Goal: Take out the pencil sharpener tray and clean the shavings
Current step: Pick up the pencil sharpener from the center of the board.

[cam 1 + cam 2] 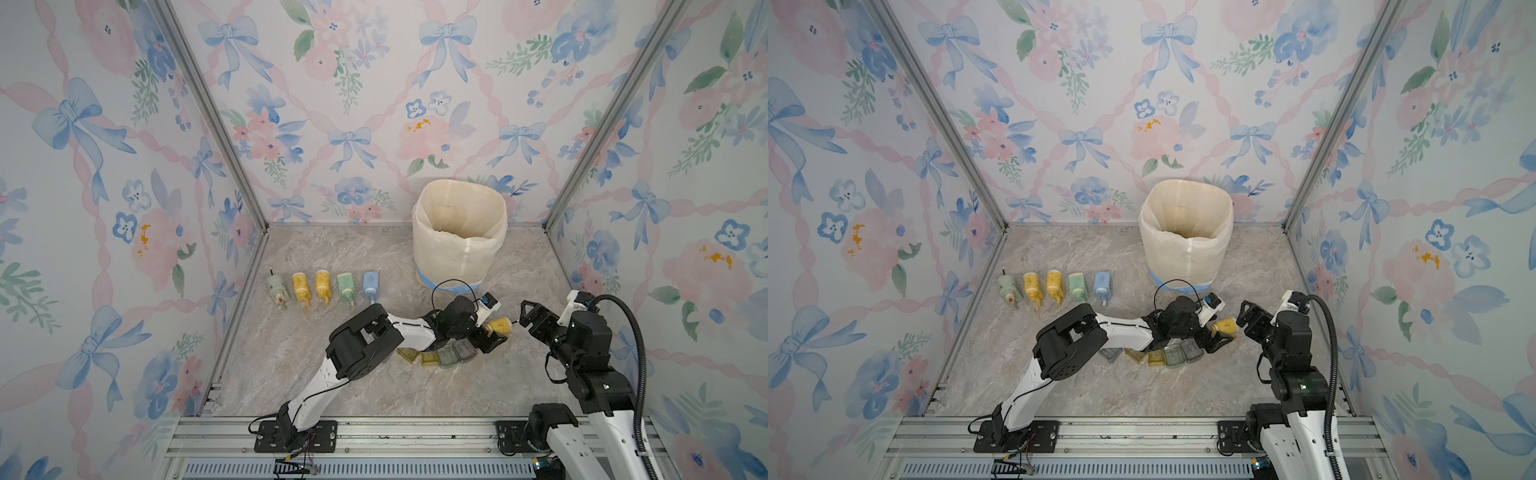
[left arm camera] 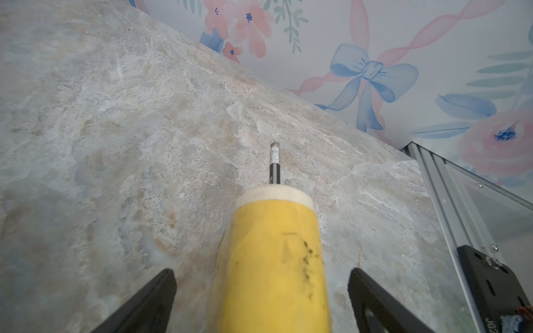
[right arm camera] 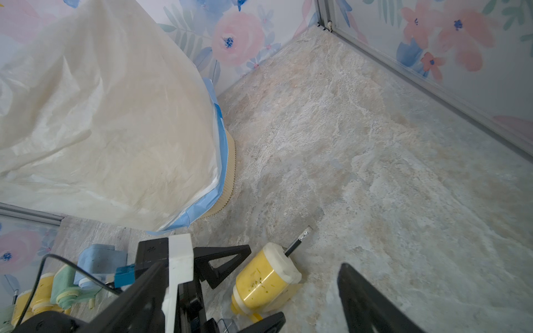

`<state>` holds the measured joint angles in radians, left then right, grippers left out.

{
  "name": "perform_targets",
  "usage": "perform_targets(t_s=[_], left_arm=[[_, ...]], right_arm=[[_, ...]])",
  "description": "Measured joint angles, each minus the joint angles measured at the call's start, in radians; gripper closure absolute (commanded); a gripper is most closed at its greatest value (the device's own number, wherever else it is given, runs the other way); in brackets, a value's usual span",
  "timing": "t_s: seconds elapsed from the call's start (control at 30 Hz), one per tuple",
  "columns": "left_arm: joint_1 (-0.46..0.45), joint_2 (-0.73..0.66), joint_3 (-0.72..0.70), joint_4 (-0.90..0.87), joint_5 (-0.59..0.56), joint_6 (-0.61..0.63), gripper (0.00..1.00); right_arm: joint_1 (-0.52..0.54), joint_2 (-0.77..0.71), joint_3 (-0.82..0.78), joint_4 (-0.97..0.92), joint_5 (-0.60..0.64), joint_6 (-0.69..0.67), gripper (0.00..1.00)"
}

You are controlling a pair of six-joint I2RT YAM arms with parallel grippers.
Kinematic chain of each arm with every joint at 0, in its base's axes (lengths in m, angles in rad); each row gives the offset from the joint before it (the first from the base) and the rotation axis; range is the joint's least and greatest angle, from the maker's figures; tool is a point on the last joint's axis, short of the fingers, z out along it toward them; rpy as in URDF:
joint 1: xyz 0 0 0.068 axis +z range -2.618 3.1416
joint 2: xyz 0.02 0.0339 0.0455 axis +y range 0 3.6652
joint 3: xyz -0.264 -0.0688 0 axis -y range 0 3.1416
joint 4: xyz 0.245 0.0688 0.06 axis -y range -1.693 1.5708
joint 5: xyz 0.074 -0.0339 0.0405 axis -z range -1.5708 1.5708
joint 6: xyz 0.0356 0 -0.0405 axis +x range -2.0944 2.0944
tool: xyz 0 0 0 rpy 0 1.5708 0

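Marble tabletop [image 1: 332, 374]: five pencil sharpeners [image 1: 322, 286] lie in a row left of the lined bin [image 1: 449, 257]; bin contents cannot be determined. Translucent trays [image 1: 440, 355] lie before the bin. Left gripper [image 2: 261, 274], jaws wide, straddles the yellow pencil sharpener [image 1: 500, 325] without contact. Right gripper [image 1: 527, 318]: jaws wide, empty.

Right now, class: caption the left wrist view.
Yellow cylindrical plastic pencil sharpener lies on the marbled tabletop, framed by the open left tool.

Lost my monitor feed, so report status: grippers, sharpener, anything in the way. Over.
Left gripper open, straddling yellow sharpener lying on table. Right gripper open, near its pencil end. Loose trays crowd beside left gripper.
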<state>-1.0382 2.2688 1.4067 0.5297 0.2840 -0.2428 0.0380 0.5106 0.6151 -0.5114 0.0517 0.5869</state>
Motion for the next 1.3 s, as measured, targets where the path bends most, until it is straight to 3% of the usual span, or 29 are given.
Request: perform_targets(t_s=[0.3, 0.63, 1.0, 1.3], left_arm=[[-0.024, 0.077, 0.129, -0.1, -0.019, 0.034, 0.15], [-0.024, 0.095, 0.163, -0.158, -0.022, 0.06, 0.32], [-0.022, 0.095, 0.163, -0.161, -0.01, 0.085, 0.67], [-0.021, 0.08, 0.148, -0.171, 0.005, 0.086, 0.85]], right_arm=[[-0.006, 0.0, 0.0, 0.011, -0.017, 0.0, 0.07], [-0.011, 0.0, 0.0, 0.014, -0.023, 0.0, 0.08], [-0.011, -0.003, 0.0, 0.014, -0.023, 0.0, 0.08], [-0.011, -0.011, 0.0, 0.012, -0.023, 0.0, 0.08]])
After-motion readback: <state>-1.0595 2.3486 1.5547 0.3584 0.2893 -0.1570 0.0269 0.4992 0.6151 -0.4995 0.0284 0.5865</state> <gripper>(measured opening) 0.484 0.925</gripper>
